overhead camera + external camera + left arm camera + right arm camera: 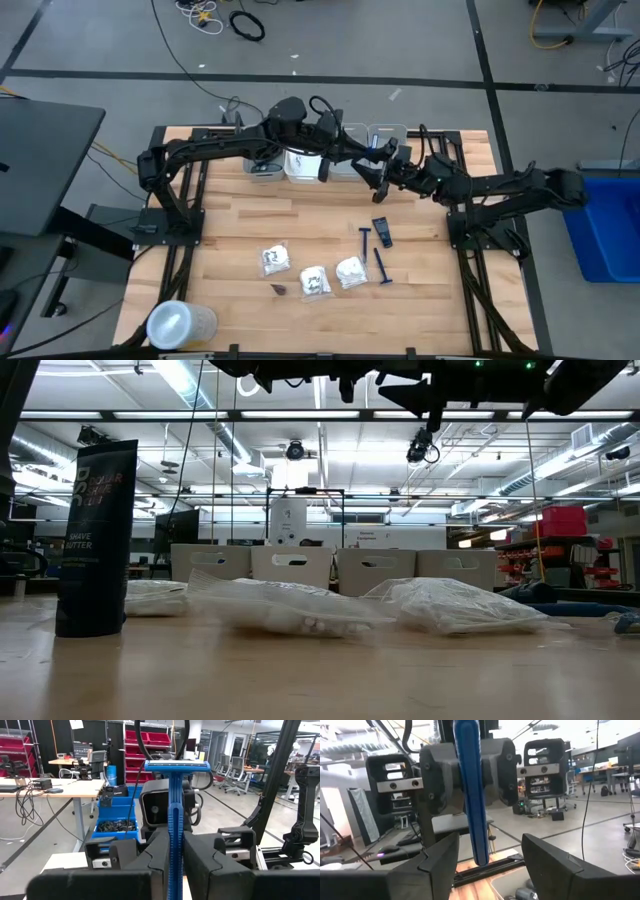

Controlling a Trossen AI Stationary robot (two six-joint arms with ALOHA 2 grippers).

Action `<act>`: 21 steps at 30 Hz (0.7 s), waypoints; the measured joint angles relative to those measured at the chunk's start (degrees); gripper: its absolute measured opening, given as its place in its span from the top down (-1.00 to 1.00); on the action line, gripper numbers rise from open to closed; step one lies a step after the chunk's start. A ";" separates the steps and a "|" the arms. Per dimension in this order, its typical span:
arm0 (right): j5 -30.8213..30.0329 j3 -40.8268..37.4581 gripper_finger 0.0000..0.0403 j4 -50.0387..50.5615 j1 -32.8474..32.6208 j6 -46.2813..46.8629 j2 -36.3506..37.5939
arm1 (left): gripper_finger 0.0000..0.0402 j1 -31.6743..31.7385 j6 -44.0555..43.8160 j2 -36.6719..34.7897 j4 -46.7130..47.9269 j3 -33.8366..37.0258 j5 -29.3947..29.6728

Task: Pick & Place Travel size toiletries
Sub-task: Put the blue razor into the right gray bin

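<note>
The left gripper [175, 862] is pinching a thin blue T-shaped plastic razor [175, 815] above the far bins [300, 165], while the right gripper [487, 857] is standing open around its handle. For a clean handover, the right should probably close squarely before the left releases.

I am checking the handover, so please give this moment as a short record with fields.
left gripper: shut on a blue razor, held up over the bins
right gripper: open, its fingers on either side of the razor handle, not gripping
on table: two razors, dark case, three white packets
</note>
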State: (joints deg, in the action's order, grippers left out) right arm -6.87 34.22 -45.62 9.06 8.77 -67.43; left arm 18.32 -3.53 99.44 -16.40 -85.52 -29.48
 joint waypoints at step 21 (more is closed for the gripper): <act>0.09 0.04 0.36 -1.36 -0.04 -0.02 -0.42 | 0.77 0.00 -0.27 0.00 0.26 0.00 -0.31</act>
State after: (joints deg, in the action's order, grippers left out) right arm -6.79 34.26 -46.98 9.02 8.75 -67.85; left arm 18.33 -3.80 99.44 -16.14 -85.52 -29.79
